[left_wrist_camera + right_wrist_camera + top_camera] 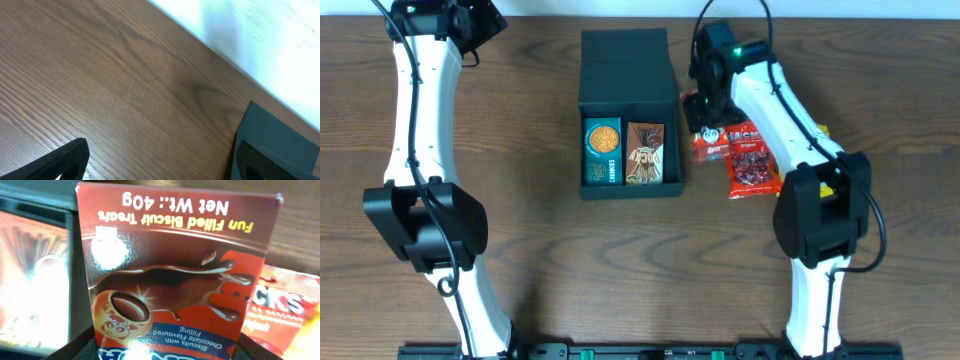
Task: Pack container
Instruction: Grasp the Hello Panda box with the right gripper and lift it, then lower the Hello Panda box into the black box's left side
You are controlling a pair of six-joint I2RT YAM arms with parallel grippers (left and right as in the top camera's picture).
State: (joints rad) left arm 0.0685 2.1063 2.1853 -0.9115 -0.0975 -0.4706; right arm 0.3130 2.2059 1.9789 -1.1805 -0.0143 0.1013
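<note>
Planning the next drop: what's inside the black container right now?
Two packets lie side by side in the container: a teal snack carton on the left, a brown packet on the right. Whatever is underneath them is covered.

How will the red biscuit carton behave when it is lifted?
The biscuit carton is probably light, as its print says 40g. Its flat cardboard faces look stiff, though perhaps crushable. The glossy surface may slip.

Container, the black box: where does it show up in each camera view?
Overhead: container top centre, lid open.
Left wrist: cannot tell; mostly bare table.
Right wrist: left edge, dark wall beside the biscuit box.
Shared landmark: red snack bags, right of it in overhead and right wrist.
</note>
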